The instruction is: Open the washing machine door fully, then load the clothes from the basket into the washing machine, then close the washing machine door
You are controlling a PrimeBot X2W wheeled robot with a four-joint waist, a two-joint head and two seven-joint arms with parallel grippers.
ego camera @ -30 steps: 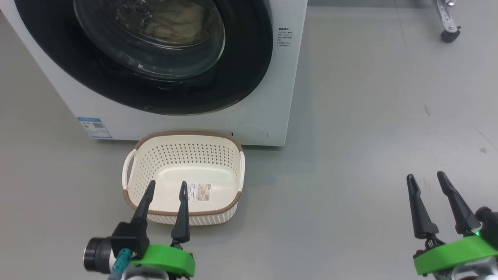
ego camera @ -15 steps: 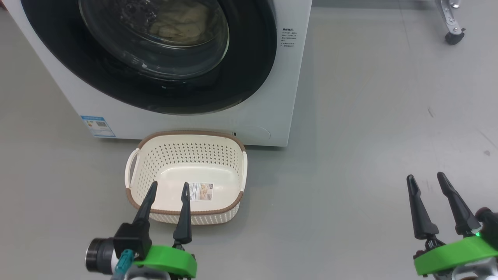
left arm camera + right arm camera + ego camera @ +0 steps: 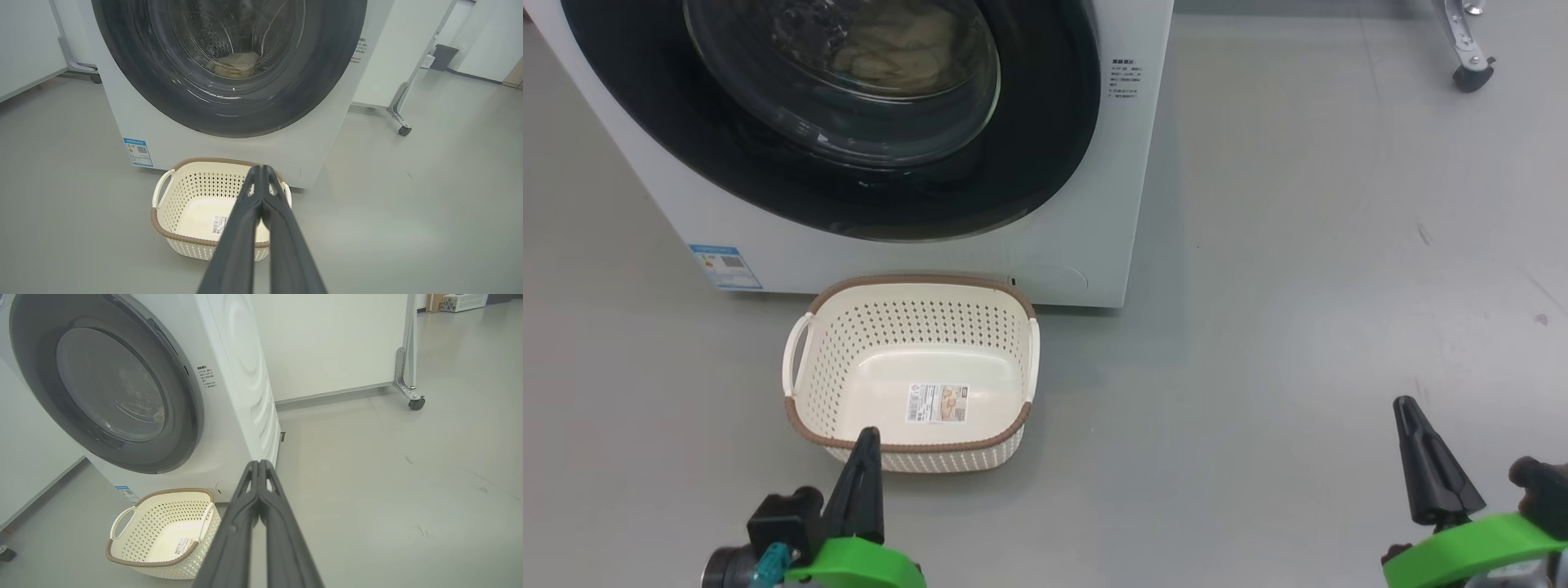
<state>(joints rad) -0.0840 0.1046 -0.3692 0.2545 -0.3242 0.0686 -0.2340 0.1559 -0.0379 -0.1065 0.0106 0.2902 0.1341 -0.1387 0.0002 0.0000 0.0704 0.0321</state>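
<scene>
Left gripper (image 3: pixel 867 434): fingers pressed together, holding nothing. In the head view its tip is over the near rim of the basket (image 3: pixel 923 282).
Right gripper (image 3: pixel 1406 404): likewise closed and empty, low at the right over bare floor (image 3: pixel 1298 286), well apart from the basket.
Basket: empty, on the floor just in front of the washing machine (image 3: pixel 1094 204), with a label sticker (image 3: pixel 938 403) on its bottom.
Washing machine door (image 3: pixel 1045 122): shut against the front.
Clothes (image 3: pixel 898 41): cream fabric behind the glass, inside the drum.
Left wrist view: the perforated steel drum (image 3: pixel 204 36) with the clothes (image 3: pixel 233 66) lying at its bottom — also a dark bin (image 3: pixel 443 55) by the far wall.
Right wrist view: the machine's side panel (image 3: pixel 245 375) and a castor (image 3: pixel 416 403). The glass is too reflective here to make out the clothes.
Since a second ago: both grippers stood spread — now both are closed, and their tips sit lower in the head view.
</scene>
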